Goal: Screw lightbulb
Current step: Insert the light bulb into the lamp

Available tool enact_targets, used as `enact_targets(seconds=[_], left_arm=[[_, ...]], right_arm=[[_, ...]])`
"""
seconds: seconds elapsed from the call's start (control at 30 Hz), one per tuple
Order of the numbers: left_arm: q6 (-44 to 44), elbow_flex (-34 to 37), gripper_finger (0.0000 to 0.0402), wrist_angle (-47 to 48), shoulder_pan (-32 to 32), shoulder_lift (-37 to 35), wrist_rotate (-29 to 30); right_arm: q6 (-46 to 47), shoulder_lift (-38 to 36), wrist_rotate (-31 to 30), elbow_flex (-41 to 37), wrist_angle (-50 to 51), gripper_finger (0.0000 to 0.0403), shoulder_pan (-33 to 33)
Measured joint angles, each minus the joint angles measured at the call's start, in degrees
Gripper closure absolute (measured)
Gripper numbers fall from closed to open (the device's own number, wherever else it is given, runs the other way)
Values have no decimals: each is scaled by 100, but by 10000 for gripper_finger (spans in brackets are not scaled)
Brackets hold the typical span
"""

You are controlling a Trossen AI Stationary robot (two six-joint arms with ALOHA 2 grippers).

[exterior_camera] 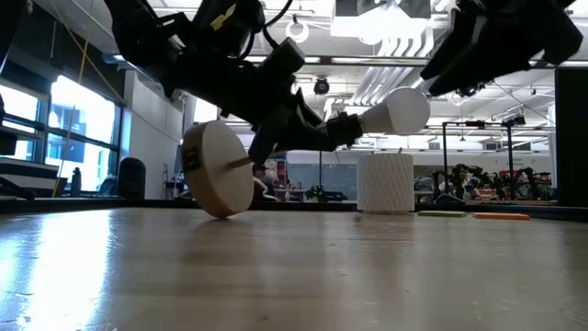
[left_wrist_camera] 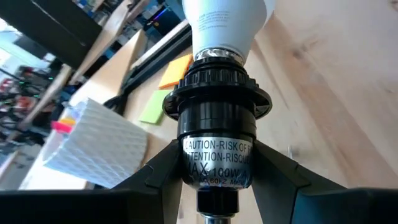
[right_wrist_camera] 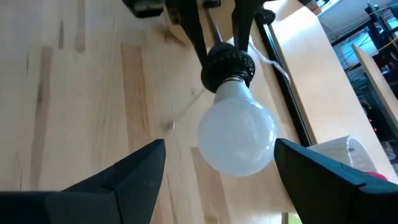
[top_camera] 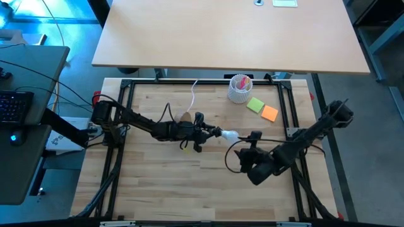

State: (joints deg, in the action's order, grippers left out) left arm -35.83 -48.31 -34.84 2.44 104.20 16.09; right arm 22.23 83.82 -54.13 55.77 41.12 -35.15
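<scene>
Left tool [left_wrist_camera: 214,180] clamped on black socket [left_wrist_camera: 217,124], tilted up off counter [top_camera: 158,189]. Lightbulb [right_wrist_camera: 237,134] already seated in socket. Right tool [right_wrist_camera: 214,165] fingers apart either side of the bulb, not touching. Step: mid-screwing. Next: close on bulb, twist.

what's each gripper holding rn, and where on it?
Left gripper clamps the black socket by its lower barrel, lightbulb already seated in it. Right gripper is open around the bulb's globe, holding nothing.

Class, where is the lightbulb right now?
In the high view, the lightbulb sits mid-table, seated in the black socket held by the left claw, just left of the right claw.
</scene>
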Motion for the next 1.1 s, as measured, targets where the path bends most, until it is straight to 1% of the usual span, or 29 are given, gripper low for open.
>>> enact_targets(seconds=[0.1, 0.23, 0.33, 0.5, 0.57, 0.63, 0.73, 0.77, 1.0, 1.1], left_arm=[[-2, 1, 260, 50, -1, 0, -112], [175, 2, 260, 49, -116, -66, -779], [458, 7, 260, 31, -249, -180, -1228], [740, 7, 260, 49, -470, -415, -1639], [830, 7, 260, 30, -546, -509, -1834], [908, 7, 260, 32, -602, -583, -2113], [1071, 7, 260, 33, -666, -649, -2458], [1093, 7, 260, 34, -673, -656, -2484], [1071, 7, 260, 32, -642, -658, -2503], [1071, 7, 260, 34, -640, -658, -2521]], right_arm=[[298, -14, -32, 0, 102, 105, -170], [764, -264, -295, 0, 209, 105, -556], [872, -362, -345, 0, 174, 105, -766], [842, -359, -411, 91, 113, 105, -895], [737, -355, -615, 199, 124, 105, -896], [528, -355, -922, 354, 135, 105, -895], [-177, -355, -1012, 636, 149, 105, -868], [-437, -355, -1010, 738, 149, 105, -859], [-1993, -357, -683, 1266, 151, 105, -781], [-2252, -354, -536, 1283, 218, 105, -679]])
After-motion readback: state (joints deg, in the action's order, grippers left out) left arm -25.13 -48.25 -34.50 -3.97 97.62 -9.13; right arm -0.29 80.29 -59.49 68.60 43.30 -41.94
